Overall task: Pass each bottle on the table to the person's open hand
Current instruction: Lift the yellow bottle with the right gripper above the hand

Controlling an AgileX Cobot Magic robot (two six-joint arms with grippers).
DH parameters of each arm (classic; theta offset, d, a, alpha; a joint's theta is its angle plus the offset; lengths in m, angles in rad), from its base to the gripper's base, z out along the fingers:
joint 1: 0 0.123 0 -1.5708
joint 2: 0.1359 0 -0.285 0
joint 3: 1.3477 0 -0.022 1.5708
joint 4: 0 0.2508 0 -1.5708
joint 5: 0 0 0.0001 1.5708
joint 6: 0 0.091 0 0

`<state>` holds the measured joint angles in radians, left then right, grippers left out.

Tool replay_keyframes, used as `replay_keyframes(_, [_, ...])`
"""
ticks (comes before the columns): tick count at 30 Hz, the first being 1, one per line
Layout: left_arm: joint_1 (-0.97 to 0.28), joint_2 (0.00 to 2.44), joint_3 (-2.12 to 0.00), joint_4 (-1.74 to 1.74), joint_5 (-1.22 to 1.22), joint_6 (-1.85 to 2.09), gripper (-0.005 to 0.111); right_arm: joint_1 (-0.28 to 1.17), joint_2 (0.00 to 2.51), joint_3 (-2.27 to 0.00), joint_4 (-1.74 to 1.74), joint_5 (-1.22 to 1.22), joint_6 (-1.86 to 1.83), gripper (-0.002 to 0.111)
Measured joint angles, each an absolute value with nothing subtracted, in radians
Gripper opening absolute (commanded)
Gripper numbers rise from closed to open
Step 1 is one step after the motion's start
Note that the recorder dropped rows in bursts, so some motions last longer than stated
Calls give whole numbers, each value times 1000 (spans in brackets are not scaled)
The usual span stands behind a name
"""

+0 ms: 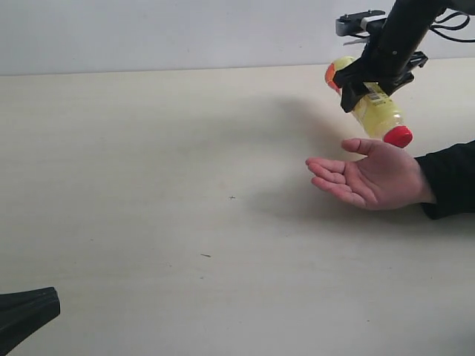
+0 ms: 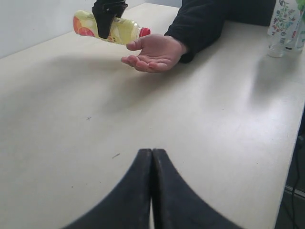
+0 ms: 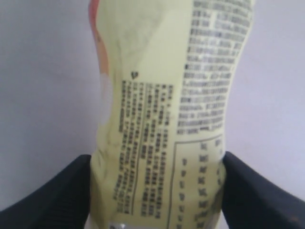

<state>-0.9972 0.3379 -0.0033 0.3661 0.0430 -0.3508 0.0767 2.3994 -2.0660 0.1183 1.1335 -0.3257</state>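
My right gripper (image 1: 371,85) is shut on the yellow red-capped bottle (image 1: 380,113), holding it tilted with its cap down just above the person's open hand (image 1: 367,178). That hand is held palm up above the table (image 1: 148,185), with a black sleeve behind it. The left wrist view shows the yellow bottle (image 2: 124,29) beside the hand (image 2: 155,52), and two clear bottles (image 2: 285,26) standing at the table's far edge. In the right wrist view the yellow bottle (image 3: 167,114) fills the space between the black fingers (image 3: 52,195). My left gripper (image 2: 152,151) is shut and empty, well above the table.
The black sleeve (image 1: 449,178) reaches in from the right edge. A few dark specks (image 1: 232,197) dot the tabletop. The left gripper's tip (image 1: 26,315) shows at the lower left corner. A pale wall runs behind the table.
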Motion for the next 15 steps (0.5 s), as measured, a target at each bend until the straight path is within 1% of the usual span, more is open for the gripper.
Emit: replay_keyframes(15, [-997, 338, -3, 366, 43, -351, 0, 77, 2295, -2066, 118, 1150, -273, 0])
